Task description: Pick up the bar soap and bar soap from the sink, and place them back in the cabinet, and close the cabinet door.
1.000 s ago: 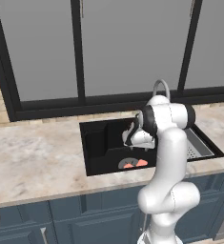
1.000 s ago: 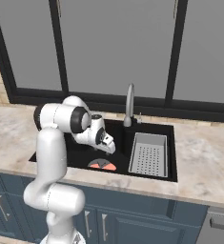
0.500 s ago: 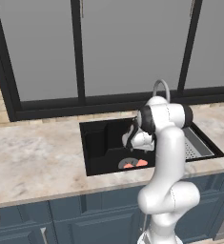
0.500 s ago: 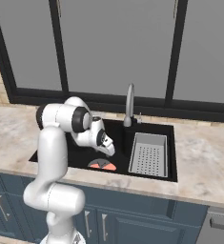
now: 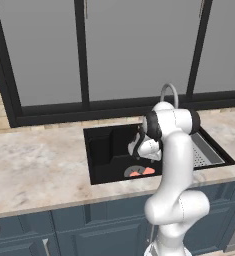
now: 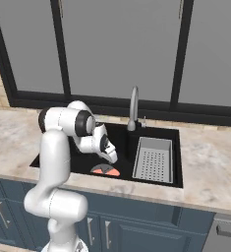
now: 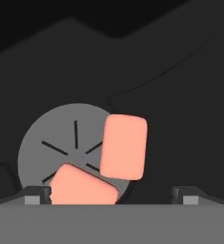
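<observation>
Two salmon bar soaps lie on the round grey drain at the bottom of the black sink. One bar soap stands lengthwise across the drain's edge. The other bar soap lies just beside it, partly cut off at the bottom of the hand view. Both bars show from the base cameras too. My gripper hangs open inside the basin just above them, holding nothing. The cabinet and its door are in view.
A grey perforated draining tray fills the sink's right side. The curved faucet rises behind the basin. Marble counter runs on both sides, with dark-framed grey panels behind and blue base cabinets below.
The hand has sunk a little deeper into the basin towards the soaps. The soaps have not moved.
</observation>
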